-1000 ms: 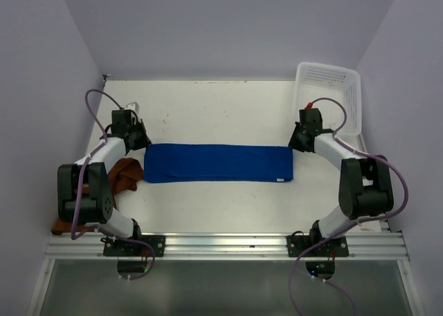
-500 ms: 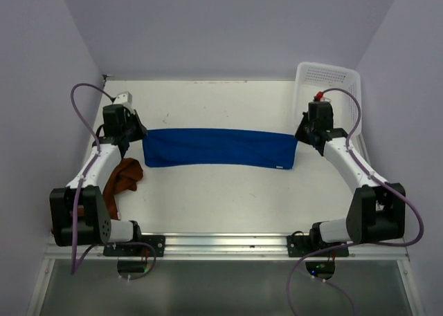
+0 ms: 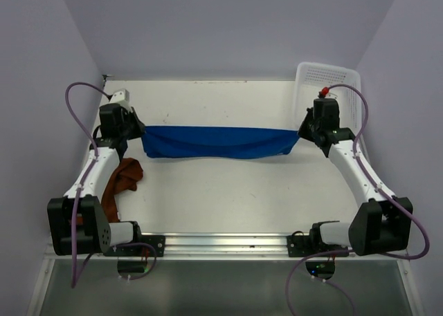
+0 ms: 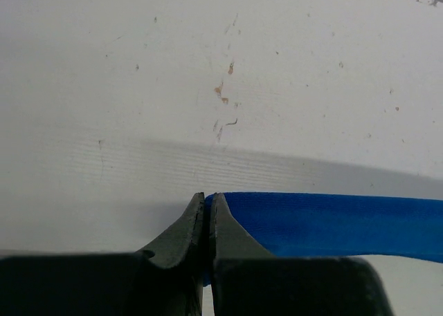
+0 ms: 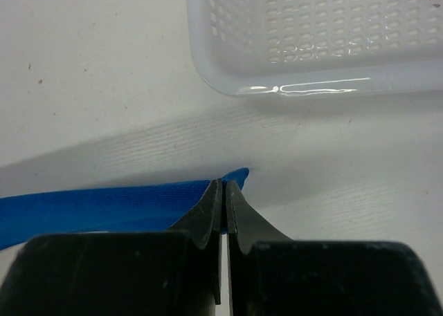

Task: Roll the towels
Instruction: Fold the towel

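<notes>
Left gripper (image 3: 142,132) and right gripper (image 3: 299,134) stay clamped on the blue towel (image 3: 218,142) ends, lifted and carried farther back than before. It hangs over the table (image 3: 221,198), long axis left to right, sagging midway.

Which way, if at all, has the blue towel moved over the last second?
Yes. The blue towel has shifted back, away from the near rail; its right end is now closer to the white basket.

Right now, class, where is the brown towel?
In the top view, the brown towel lies bunched on the left side of the table, beside the left arm and just nearer than the left end of the blue towel.
</notes>
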Controlling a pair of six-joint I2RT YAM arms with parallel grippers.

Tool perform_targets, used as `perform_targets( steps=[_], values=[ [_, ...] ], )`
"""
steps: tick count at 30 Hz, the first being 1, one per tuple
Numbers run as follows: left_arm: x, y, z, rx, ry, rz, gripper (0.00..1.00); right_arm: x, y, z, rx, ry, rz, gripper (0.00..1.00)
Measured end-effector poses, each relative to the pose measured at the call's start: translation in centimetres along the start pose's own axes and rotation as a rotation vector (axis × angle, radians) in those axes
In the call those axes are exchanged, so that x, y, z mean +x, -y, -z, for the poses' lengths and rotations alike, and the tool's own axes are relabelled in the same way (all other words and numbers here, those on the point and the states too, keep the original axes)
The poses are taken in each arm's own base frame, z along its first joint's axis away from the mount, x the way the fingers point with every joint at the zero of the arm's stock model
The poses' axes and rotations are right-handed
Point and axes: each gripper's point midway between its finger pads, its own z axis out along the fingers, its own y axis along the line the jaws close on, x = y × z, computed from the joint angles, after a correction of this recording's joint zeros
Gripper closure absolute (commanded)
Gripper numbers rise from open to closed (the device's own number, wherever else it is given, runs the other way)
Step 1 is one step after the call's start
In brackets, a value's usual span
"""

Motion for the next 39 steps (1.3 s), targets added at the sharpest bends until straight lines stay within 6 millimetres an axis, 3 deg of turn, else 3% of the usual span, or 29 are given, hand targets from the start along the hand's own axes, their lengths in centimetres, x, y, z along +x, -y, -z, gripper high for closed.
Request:
perform_targets(
  steps=[8,16,21,28,33,39],
  values=[
    [-0.8,0.4,1.3,0.012,0.041,-0.004,1.00,-0.6,0.1,2.6,-0.016,0.030,-0.006,1.00],
    [-1.0,0.9,3.7,0.026,0.088,0.007,1.00,-1.1,0.4,6.5,-0.053,0.096,-0.024,1.00],
    [-1.3,1.2,5.7,0.034,0.123,0.005,1.00,0.2,0.8,8.5,-0.081,0.101,-0.033,1.00],
    [0.8,0.3,6.8,-0.007,0.070,0.019,1.00,2.1,1.3,10.2,-0.095,0.056,-0.040,1.00],
    [2.7,-0.4,6.3,-0.032,0.007,0.027,1.00,3.5,1.4,9.7,-0.095,-0.005,-0.044,1.00],
    [5.9,-1.6,3.1,-0.071,-0.136,0.044,1.00,6.2,1.4,5.1,-0.044,-0.164,-0.037,1.00]
  ],
)
